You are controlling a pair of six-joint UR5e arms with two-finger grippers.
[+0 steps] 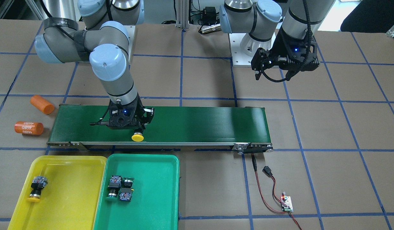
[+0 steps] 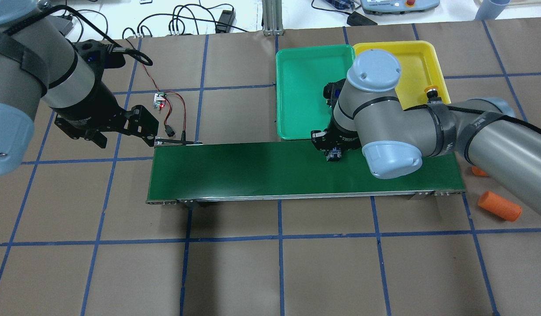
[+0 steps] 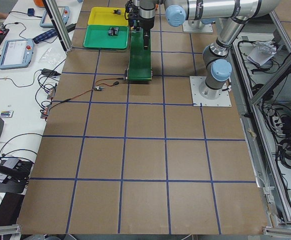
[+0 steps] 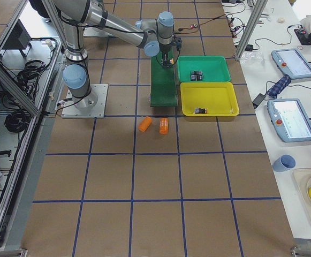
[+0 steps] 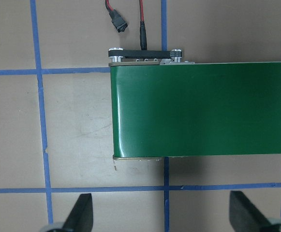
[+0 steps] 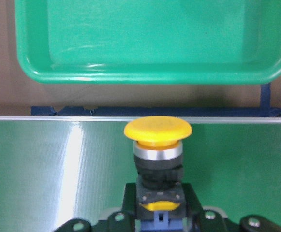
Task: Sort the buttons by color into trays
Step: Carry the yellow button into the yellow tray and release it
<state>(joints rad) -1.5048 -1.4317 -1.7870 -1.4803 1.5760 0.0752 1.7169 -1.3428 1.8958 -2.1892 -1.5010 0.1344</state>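
My right gripper [image 1: 137,127] is low over the dark-green conveyor belt [image 1: 200,123] and shut on the black body of a yellow-capped button [image 1: 137,137]. The cap points toward the trays, as the right wrist view [image 6: 157,129] shows. The yellow tray [image 1: 72,166] holds one yellow button [image 1: 36,188] lying on its side. The green tray [image 1: 155,191] holds two green buttons [image 1: 114,187] [image 1: 126,190] close together. My left gripper [image 5: 160,215] is open and empty, high above the belt's other end [image 2: 121,131].
Two orange cylinders [image 1: 42,104] [image 1: 28,127] lie on the table beyond the belt's end near my right arm. A small circuit board [image 1: 286,203] with red wires lies near the belt's other end. The trays stand side by side along the belt's far edge.
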